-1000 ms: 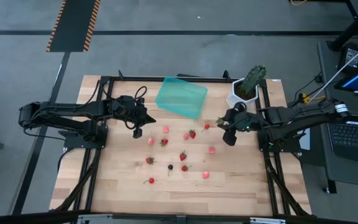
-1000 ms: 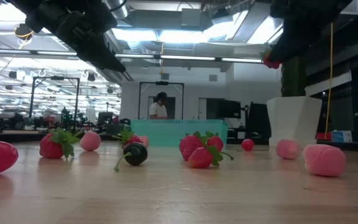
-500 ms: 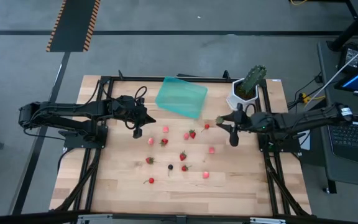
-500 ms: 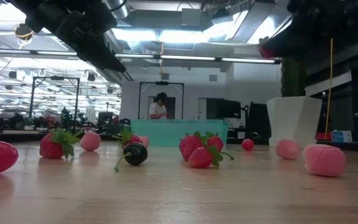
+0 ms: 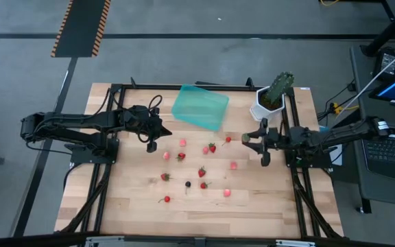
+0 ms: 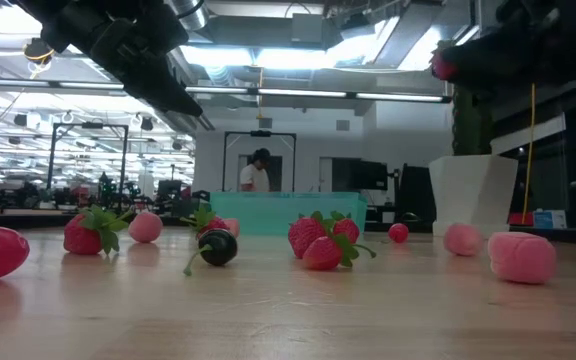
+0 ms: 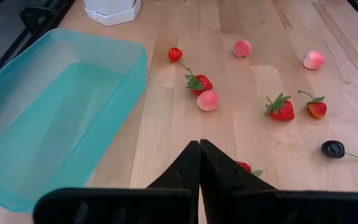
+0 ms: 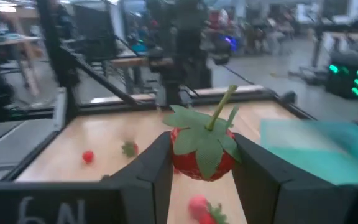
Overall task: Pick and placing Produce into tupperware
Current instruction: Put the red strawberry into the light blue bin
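Several small strawberries and pink berries (image 5: 201, 171) and one dark berry (image 5: 188, 184) lie scattered on the wooden table. The teal tupperware (image 5: 199, 106) sits at the far middle and also shows in the left wrist view (image 7: 55, 124). My right gripper (image 5: 247, 139) is at the right, raised above the table, shut on a red strawberry (image 8: 201, 152). My left gripper (image 5: 155, 134) is shut and empty, hovering left of the berries, near a pink berry (image 5: 152, 147). My right gripper pinches the strawberry's red body (image 8: 178, 160) between its two fingers, one on each side. The fingers lie about level and point toward the table's left. The strawberry is lifted clear of the table (image 6: 445, 66), with its green top and stem (image 8: 222, 102) facing back toward the wrist.
A green cactus in a white pot (image 5: 269, 101) stands at the far right, just behind my right arm. Black frame rails (image 5: 101, 185) run along the table's left and right sides. Bare wood lies along the near edge (image 5: 197, 219).
My right gripper has risen with the strawberry and drawn a little toward the table's right edge, its arm straightening. The strawberry stays in the hold.
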